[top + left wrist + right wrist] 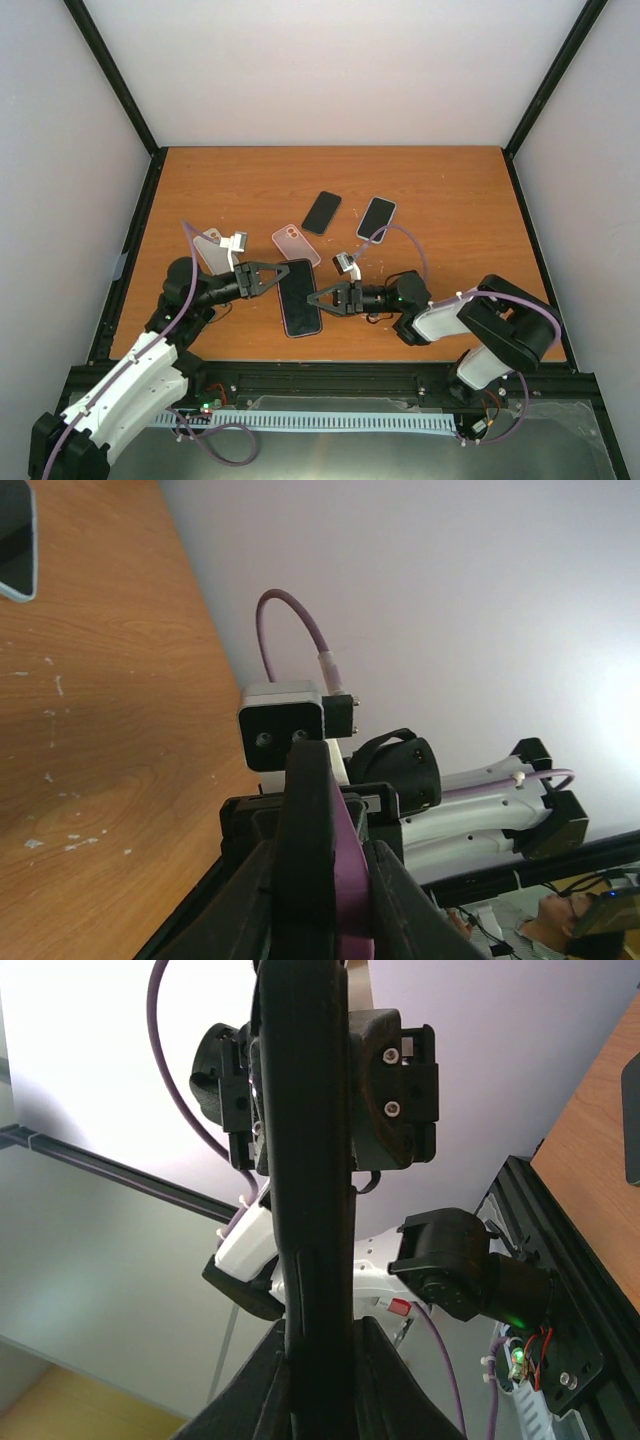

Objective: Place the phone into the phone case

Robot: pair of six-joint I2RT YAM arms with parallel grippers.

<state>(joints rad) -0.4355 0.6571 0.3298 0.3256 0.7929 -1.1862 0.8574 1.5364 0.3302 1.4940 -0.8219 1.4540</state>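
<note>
Black phone (pixel 300 300), purple-rimmed, is at the near middle of the surface (pixel 450 190); left hand (pixel 283 277) and right hand (pixel 313 298) each clamp an edge (pink case (pixel 296 243) lies just beyond).

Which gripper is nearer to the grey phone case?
Left. The left gripper is just right of the grey phone case; the right gripper is farther right, across the held phone.

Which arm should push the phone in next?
Probably left. The left gripper clamps the phone on its left edge, where the purple case rim shows in its wrist view, so it can squeeze there. The right gripper clamps the opposite edge and can brace.
</note>
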